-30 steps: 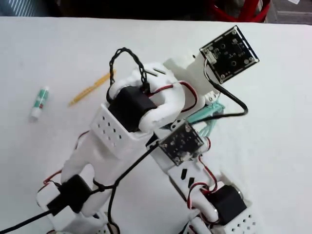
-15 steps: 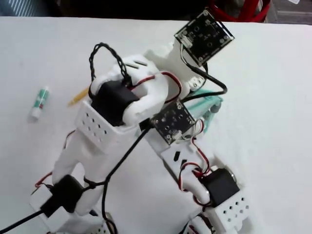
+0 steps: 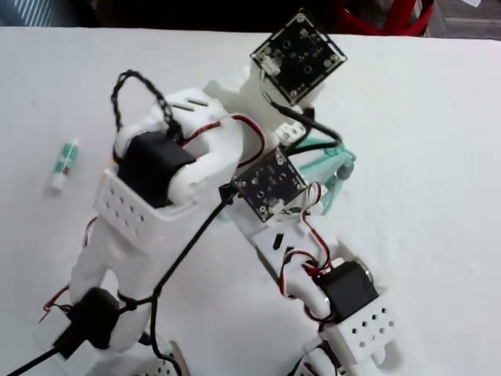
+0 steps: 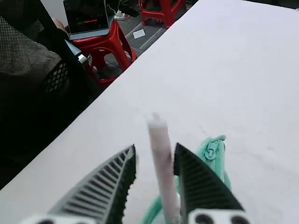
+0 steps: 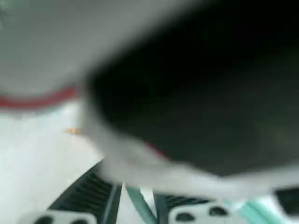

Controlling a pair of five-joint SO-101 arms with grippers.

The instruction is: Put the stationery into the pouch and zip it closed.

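Reaching from the lower left of the high view toward the upper centre, the left arm (image 3: 149, 180) crosses above the right arm (image 3: 344, 294), which comes up from the lower right. Together they cover most of the teal pouch (image 3: 333, 160), which lies on the white table (image 3: 438, 157) just right of centre.

In the left wrist view the left gripper (image 4: 156, 149) is open. A pale stick (image 4: 158, 133) stands between its jaws, against one finger (image 4: 196, 182) with a gap to the other, and the pouch's zipper end (image 4: 212, 149) is just beside it.

The right gripper (image 5: 135, 193) sits at a teal edge of the pouch. Blur and the other arm's body overhead leave it unclear whether it grips.

A glue stick (image 3: 63, 163) lies well apart at the far left. A red stool (image 4: 100, 42) and a black mesh chair (image 4: 32, 60) stand beyond the table edge.
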